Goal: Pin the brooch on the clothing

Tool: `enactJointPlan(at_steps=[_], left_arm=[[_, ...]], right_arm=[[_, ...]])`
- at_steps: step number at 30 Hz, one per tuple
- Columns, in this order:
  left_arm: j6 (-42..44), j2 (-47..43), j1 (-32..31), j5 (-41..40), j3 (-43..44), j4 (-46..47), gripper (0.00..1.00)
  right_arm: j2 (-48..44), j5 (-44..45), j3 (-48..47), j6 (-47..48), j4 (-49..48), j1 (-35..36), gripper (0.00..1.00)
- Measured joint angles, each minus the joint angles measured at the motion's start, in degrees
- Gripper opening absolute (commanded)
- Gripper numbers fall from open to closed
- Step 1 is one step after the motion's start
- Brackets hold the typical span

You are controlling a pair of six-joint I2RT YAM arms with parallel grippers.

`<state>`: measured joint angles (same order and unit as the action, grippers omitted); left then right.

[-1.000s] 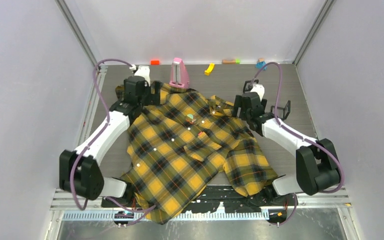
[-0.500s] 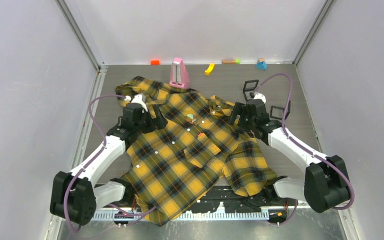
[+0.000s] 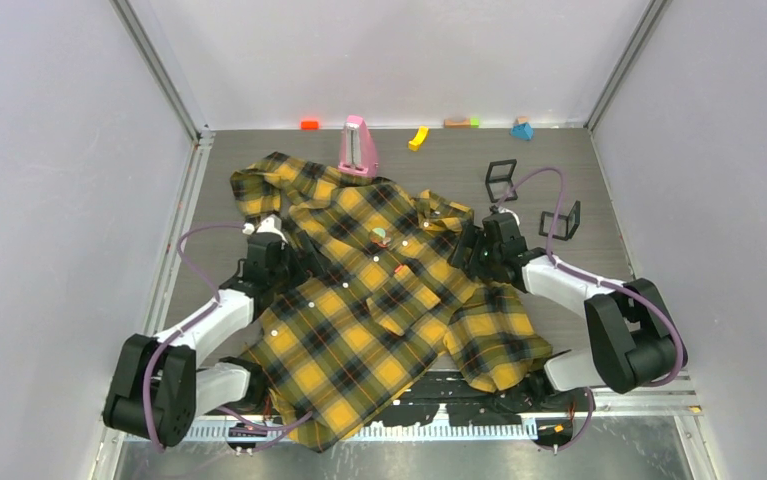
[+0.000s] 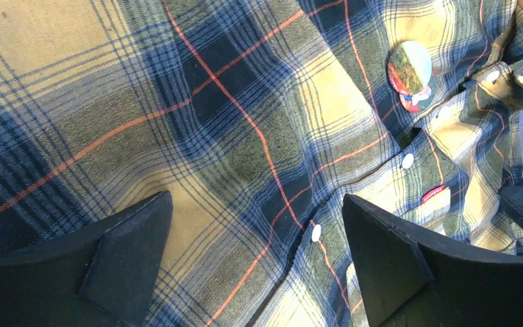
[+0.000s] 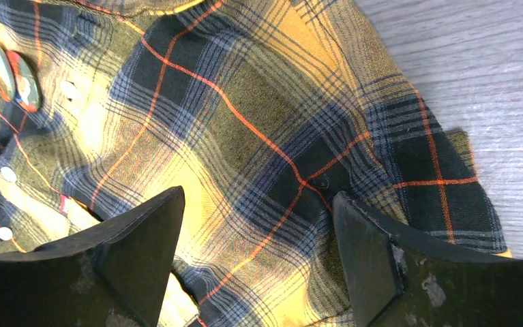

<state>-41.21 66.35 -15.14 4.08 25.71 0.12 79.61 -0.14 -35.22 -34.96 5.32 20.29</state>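
Plaid all over on this one: the yellow-and-black shirt [image 3: 379,300] lies spread face up across most of the grey wood table [image 3: 579,170], with its collar towards 2 o'clock and its hem hanging over the near edge at 6. The brooch [image 3: 379,237] sits on the upper chest right beside the button line, and I can't tell whether it's actually pinned or just lying there. From the left wrist it shows up at about 1 o'clock [image 4: 410,67], shiny green and orange, and from the right wrist it's way over at 10 o'clock [image 5: 14,78]. The left gripper [image 3: 287,264] is at the brooch's 8 o'clock, low over the cloth, with its fingers spread wide and nothing between them but plaid [image 4: 256,199]. The right gripper [image 3: 466,250] is at the brooch's 3 o'clock, also gaping over the fabric and holding nothing [image 5: 257,196]. Only rumpled shirt lies between each gripper and the brooch. A pink wedge-shaped thing [image 3: 357,147] touches the shoulder area at 12. Two small black frames [image 3: 500,180] stand at roughly 2 o'clock, near the right arm's cable. An orange block [image 3: 309,124], a yellow curved piece [image 3: 418,137] and a blue bit [image 3: 522,129] line the back wall.
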Motion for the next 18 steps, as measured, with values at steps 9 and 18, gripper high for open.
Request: enactJointPlan(at_steps=[9, 18], left_arm=[[-5.49, -15.13, 1.03, -6.51, -8.44, -3.82, 1.00], [-8.13, -26.62, 1.07, -9.66, -9.86, -12.96, 1.00]], right_arm=[[0.57, 1.44, 0.57, -6.19, -2.73, -1.68, 0.86], [-0.68, 7.45, -0.04, -10.88, 1.31, -2.64, 0.92]])
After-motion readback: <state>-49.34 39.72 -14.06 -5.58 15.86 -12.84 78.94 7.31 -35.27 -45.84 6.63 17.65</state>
